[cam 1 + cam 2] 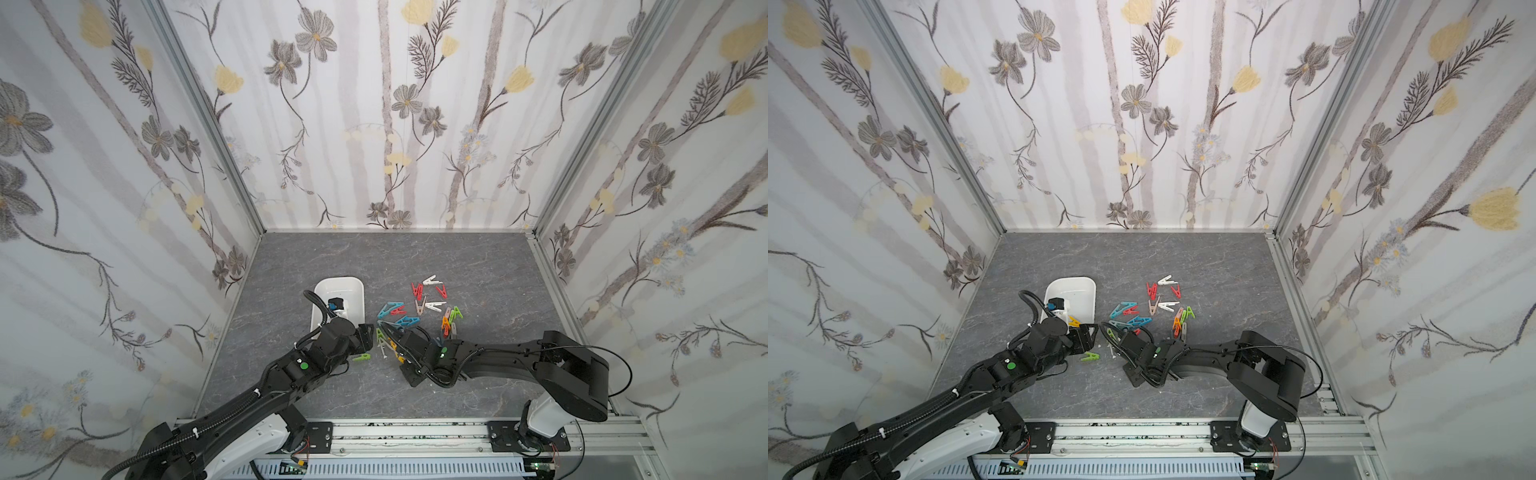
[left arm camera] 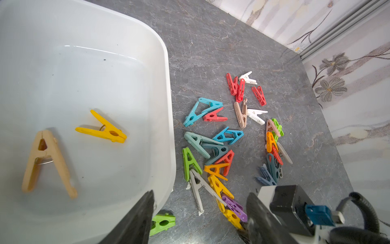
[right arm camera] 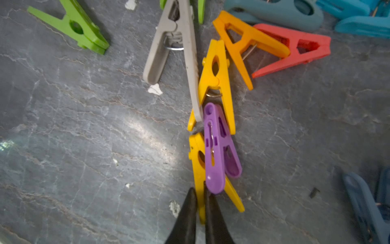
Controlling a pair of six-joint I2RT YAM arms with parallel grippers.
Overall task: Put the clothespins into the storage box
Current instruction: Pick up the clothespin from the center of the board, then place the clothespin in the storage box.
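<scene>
Right gripper (image 3: 200,211), mine: clamped on 1 leg of a yellow clothespin (image 3: 197,160), purple clothespin (image 3: 217,152) lying across it; left gripper (image 2: 200,196): wide, empty, at the storage box (image 2: 168,105) rim; 2 boxed clothespins (image 2: 103,131) inside; loose clothespins (image 1: 419,307) on the table (image 1: 478,270) to its right.

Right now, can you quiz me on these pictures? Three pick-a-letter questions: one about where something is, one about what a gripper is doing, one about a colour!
1. The beige pin lies: A inside the box; B outside it; C on its rim.
2. The right gripper is: A wide open; B shut on a yellow pin; C shut on nothing.
3. The pin lying over that yellow pin is: A red; B white; C purple.

Answers:
1 A, it rests on the box's floor in the left wrist view.
2 B, it pinches the pin's leg in the right wrist view.
3 C, the purple pin lies across it.
</scene>
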